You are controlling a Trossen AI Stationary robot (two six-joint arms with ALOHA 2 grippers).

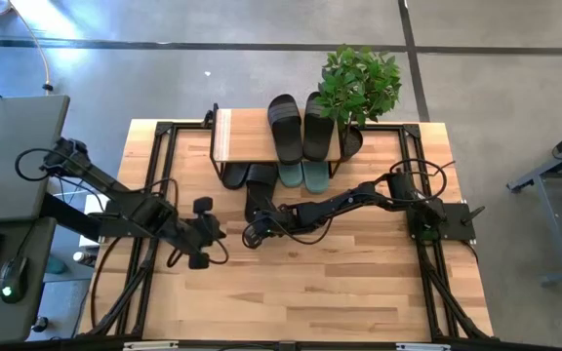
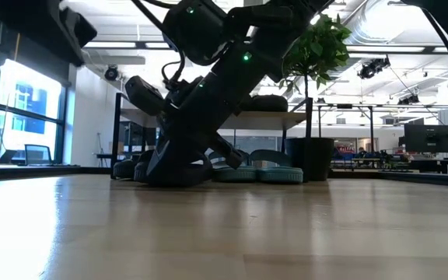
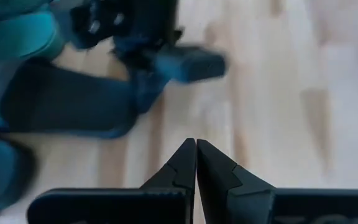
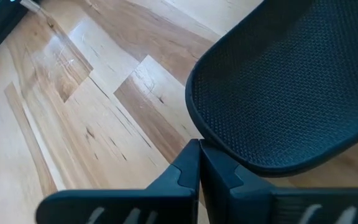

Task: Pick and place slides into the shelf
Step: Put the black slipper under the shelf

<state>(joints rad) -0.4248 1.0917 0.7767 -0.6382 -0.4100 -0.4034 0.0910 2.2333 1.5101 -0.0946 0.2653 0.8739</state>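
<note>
One slide (image 4: 291,87) just beyond right fingers (image 4: 188,168)

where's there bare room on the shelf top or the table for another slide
The shelf top is bare on its left part, beside the black pair on its right. Under it is crowded: black slides and the green pair. The table is open in front of both arms. Mid-table is tight: right gripper shut at a black slide, left gripper shut nearby.

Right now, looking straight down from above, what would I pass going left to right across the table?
Left gripper, jaws shut → right gripper, jaws shut beside a black slide on the tabletop → black pair of slides on the shelf → potted plant.
</note>
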